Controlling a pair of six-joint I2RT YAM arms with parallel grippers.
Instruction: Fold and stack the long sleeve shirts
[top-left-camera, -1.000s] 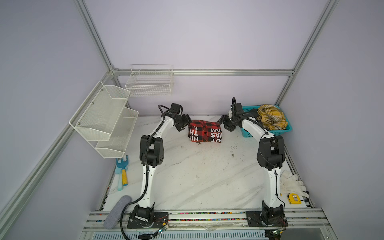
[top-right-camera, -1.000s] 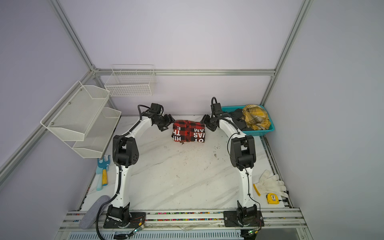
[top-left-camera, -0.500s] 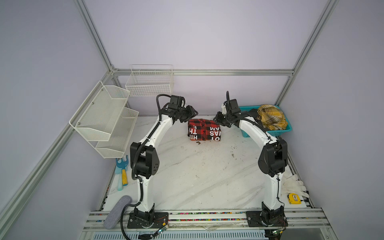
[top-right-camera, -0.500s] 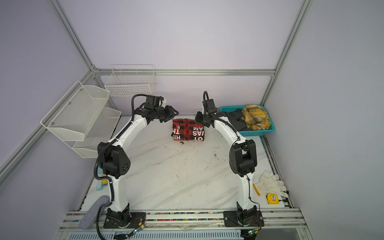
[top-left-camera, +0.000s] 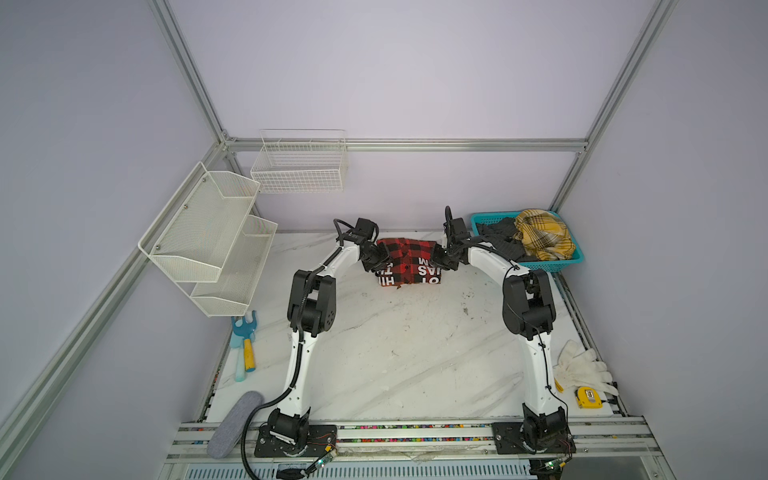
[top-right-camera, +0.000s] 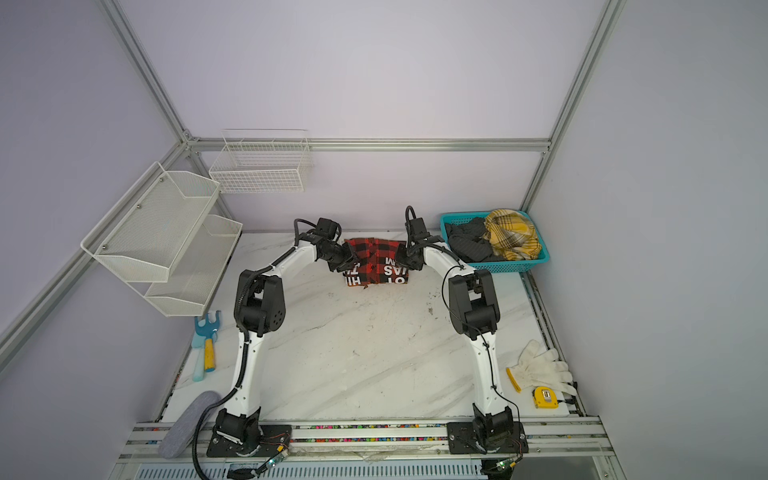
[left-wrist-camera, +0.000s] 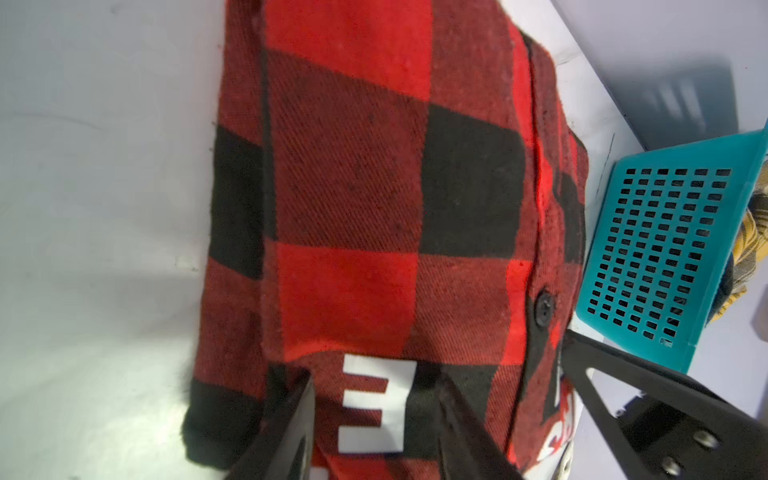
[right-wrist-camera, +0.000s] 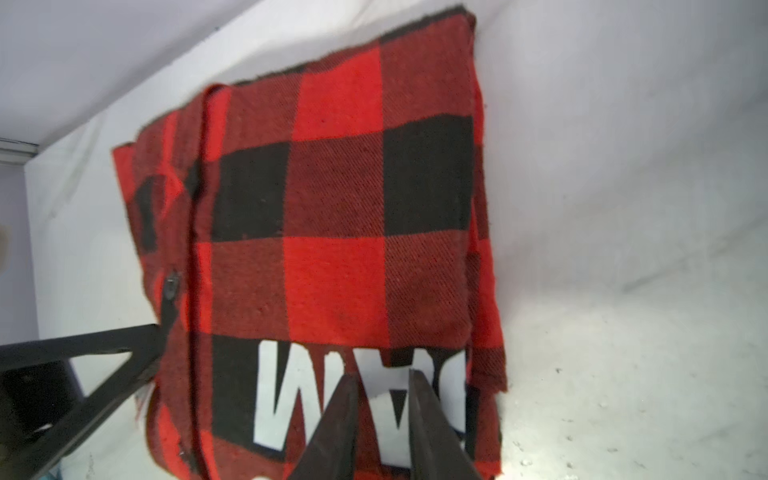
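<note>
The red-and-black check shirt (top-left-camera: 409, 264) with white block letters lies folded into a thick bundle at the back of the marble table in both top views. My left gripper (top-left-camera: 380, 262) is at its left end, part open over the shirt (left-wrist-camera: 353, 187), with a white letter between the fingers. My right gripper (top-left-camera: 438, 259) is at the right end, its fingers (right-wrist-camera: 419, 399) narrowly open over the lettered cloth (right-wrist-camera: 332, 228). A mustard-yellow plaid garment (top-left-camera: 540, 232) and a dark grey one (top-left-camera: 496, 237) lie heaped in the teal basket (top-left-camera: 577, 259).
The teal basket (top-right-camera: 519, 266) stands just right of the bundle, close to my right arm. White wire shelves (top-left-camera: 208, 237) hang on the left wall. A hand rake (top-left-camera: 245, 340), a grey pad (top-left-camera: 235, 424), white gloves (top-left-camera: 582, 370) and a yellow tape measure (top-left-camera: 588, 397) lie along the table's edges.
Both grippers have come in from beside the bundle onto its two ends, and their jaws have narrowed over the cloth but are still part open. The bundle has stayed in place.
</note>
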